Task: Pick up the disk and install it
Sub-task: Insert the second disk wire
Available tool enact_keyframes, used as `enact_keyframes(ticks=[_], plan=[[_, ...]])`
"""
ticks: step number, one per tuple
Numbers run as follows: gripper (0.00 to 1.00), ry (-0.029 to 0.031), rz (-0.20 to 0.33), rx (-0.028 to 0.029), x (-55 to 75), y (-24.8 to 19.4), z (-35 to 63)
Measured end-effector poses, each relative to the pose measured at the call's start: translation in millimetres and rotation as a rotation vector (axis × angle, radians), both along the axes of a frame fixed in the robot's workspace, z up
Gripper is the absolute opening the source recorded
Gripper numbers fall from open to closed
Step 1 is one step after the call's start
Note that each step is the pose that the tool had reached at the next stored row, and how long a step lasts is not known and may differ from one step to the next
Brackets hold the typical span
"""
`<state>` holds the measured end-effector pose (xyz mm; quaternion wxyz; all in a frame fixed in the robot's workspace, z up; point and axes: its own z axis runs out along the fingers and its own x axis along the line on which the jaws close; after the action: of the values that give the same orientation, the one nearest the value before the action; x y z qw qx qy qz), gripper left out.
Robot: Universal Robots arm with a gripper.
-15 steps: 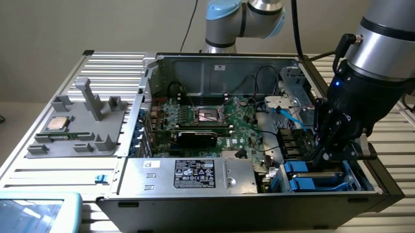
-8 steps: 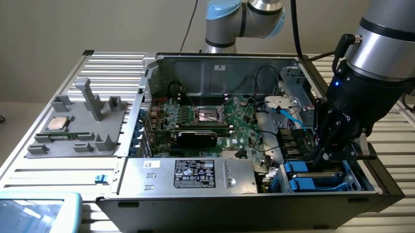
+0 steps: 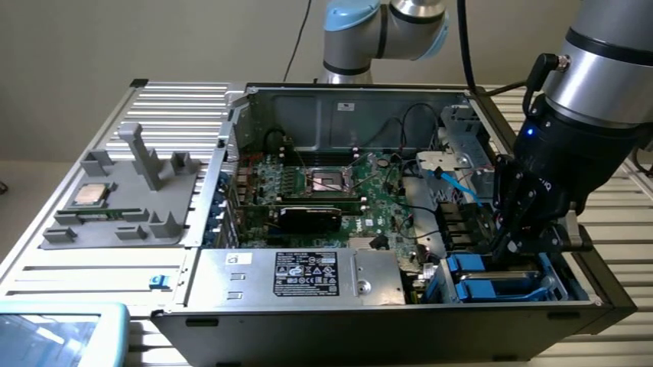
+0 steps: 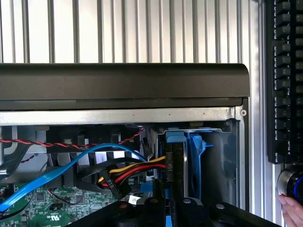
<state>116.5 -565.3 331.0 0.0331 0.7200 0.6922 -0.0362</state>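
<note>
One step: we judge seating the disk in the drive bay.
Tool: above it; grip unclear to us.
Next: a straight push.

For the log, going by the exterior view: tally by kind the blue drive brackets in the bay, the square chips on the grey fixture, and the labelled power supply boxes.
Blue brackets: 2
Square chip: 1
Power supply: 1
Total: 4
</note>
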Motion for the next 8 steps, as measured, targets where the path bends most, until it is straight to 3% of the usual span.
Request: enact_keyframes(ticks=[8], plan=[[0.16, 0.0000, 0.000, 0.0000, 0.0, 0.0, 0.0]])
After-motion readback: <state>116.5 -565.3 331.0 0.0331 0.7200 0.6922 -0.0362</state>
